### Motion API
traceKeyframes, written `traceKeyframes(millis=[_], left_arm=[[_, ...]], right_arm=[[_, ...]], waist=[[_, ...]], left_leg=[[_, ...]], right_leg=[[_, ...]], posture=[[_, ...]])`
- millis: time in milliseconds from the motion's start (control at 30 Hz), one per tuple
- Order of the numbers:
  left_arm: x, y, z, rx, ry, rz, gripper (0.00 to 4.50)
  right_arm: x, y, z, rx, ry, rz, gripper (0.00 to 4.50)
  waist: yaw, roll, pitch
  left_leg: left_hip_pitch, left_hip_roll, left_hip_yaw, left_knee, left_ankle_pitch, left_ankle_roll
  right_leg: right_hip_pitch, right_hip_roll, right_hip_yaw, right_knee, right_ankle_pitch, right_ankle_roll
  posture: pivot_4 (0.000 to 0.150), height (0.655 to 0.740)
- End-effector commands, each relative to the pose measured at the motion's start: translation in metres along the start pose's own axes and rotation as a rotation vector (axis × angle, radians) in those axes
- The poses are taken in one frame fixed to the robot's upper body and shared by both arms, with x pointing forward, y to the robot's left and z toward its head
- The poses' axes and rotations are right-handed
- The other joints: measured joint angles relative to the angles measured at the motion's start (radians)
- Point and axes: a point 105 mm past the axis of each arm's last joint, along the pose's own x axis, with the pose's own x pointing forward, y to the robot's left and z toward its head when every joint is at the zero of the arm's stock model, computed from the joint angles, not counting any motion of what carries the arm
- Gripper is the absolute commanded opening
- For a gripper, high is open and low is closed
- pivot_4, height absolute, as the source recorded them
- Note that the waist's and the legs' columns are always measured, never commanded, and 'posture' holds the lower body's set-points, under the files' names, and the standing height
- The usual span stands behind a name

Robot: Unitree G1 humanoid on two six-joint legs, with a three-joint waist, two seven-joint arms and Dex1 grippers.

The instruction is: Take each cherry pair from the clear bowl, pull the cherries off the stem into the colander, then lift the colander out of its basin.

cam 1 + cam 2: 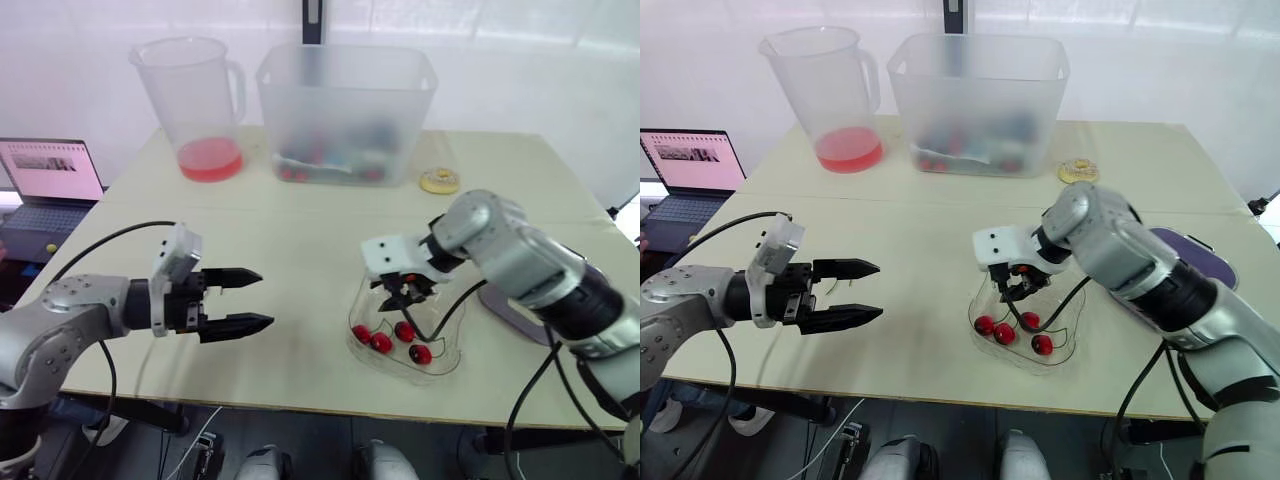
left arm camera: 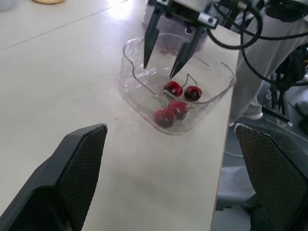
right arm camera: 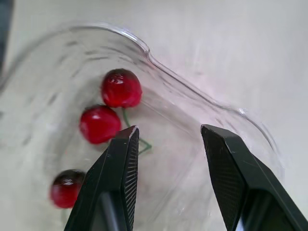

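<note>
Two claws are mine, and both stand open. Off the worktop's (image 1: 300, 240) left edge sits one open laptop (image 1: 50, 180); the writing on its screen is too small for me to read. My left claw (image 1: 266, 298) hovers over the front left part of the worktop. Its fingers are spread wide and point toward the right edge, with nothing held and nothing touched.

At the back left corner stands one clear jug (image 1: 190, 100) with a little red liquid (image 1: 210, 160) in the bottom. Just beside it, at the middle of the back edge, stands one large frosted tub (image 1: 345, 110). Red and dark shapes lie in it, too blurred through its wall to name. I see no label or brand on either.

Near the front edge, right of the middle, sits the clear bowl (image 2: 127, 72) with four cherries (image 1: 381, 342) in it. They are joined in pairs by thin green stems (image 3: 127, 118). My right claw (image 3: 169, 128) points down into the bowl, moderately open and holding nothing. One fingertip (image 3: 130, 137) is just beside a stem, and I cannot tell whether it touches.

One small yellow ring (image 1: 439, 181) lies near the tub's right front corner. One flat purplish thing (image 1: 1185, 245) lies by the right edge, partly behind my right arm.
</note>
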Motion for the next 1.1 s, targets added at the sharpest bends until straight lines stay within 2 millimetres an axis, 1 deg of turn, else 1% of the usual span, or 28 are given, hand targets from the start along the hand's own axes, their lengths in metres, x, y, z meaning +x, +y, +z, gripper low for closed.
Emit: traceKeyframes(millis=[33,133,167,267,367,467,567,700,1033,1100], left_arm=[[0.000,-0.002,0.011,0.053,-0.033,-0.010,4.50],[0.002,-0.001,0.012,0.054,-0.035,-0.025,4.50],[0.003,0.000,0.012,0.055,-0.035,-0.028,4.50],[0.007,0.002,0.013,0.061,-0.034,-0.043,4.50],[0.009,0.003,0.014,0.066,-0.032,-0.055,4.50],[0.011,0.004,0.015,0.069,-0.031,-0.062,4.50],[0.011,0.004,0.015,0.073,-0.028,-0.066,4.50],[0.011,0.004,0.015,0.075,-0.026,-0.068,4.50],[0.013,0.004,0.015,0.080,-0.021,-0.069,4.50],[0.013,0.004,0.015,0.082,-0.019,-0.070,4.50]], right_arm=[[-0.010,0.005,-0.013,0.132,0.041,-0.065,2.15],[-0.011,0.011,-0.027,0.290,0.104,-0.102,2.15],[-0.009,0.012,-0.028,0.331,0.109,-0.113,2.15],[0.003,0.016,-0.021,0.395,0.094,-0.114,2.15],[0.011,0.019,-0.020,0.412,0.098,-0.118,2.15],[0.018,0.022,-0.025,0.417,0.122,-0.124,2.15],[0.021,0.022,-0.027,0.427,0.134,-0.131,2.15],[0.025,0.021,-0.038,0.427,0.184,-0.152,2.15],[0.033,0.026,-0.043,0.457,0.195,-0.134,2.15],[0.033,0.025,-0.043,0.455,0.191,-0.140,1.64]], waist=[[-0.001,0.000,0.000],[-0.002,0.000,0.000],[-0.004,0.000,0.000],[-0.008,0.000,0.000],[-0.005,0.000,0.000],[0.000,0.000,0.000],[-0.002,0.000,0.000],[-0.004,0.000,0.000],[-0.002,0.000,0.000],[-0.002,0.000,0.000]], left_leg=[[0.000,0.000,0.000,0.000,0.000,0.000],[0.000,0.000,0.000,0.000,0.000,0.000],[0.000,0.000,0.000,0.000,0.000,0.000],[0.001,0.000,0.000,0.000,0.000,0.000],[0.001,0.001,0.000,-0.001,0.000,0.000],[0.000,0.000,0.000,0.000,0.000,0.000],[0.000,-0.001,0.000,0.000,0.000,0.000],[0.000,-0.001,0.000,0.000,0.000,0.000],[0.000,-0.001,0.000,0.000,0.000,0.000],[0.000,-0.001,0.000,0.000,0.000,0.000]], right_leg=[[0.000,0.000,0.000,0.000,0.000,0.000],[0.000,0.000,0.000,0.000,0.000,0.000],[0.000,0.000,0.000,0.000,0.000,0.000],[0.000,0.000,0.000,0.001,0.000,0.000],[-0.001,0.001,0.000,0.001,0.000,0.000],[0.000,0.000,0.000,0.000,0.000,0.000],[0.000,-0.001,0.000,0.000,0.000,0.000],[0.000,0.000,0.000,0.000,0.000,0.000],[0.000,0.000,0.000,0.000,0.000,0.000],[0.000,0.000,0.000,0.000,0.000,0.000]], posture=[[0.150,0.7078],[0.150,0.7078],[0.150,0.7078],[0.150,0.7078],[0.150,0.7078],[0.150,0.7078],[0.150,0.7078],[0.150,0.7078],[0.150,0.7078],[0.150,0.7078]])
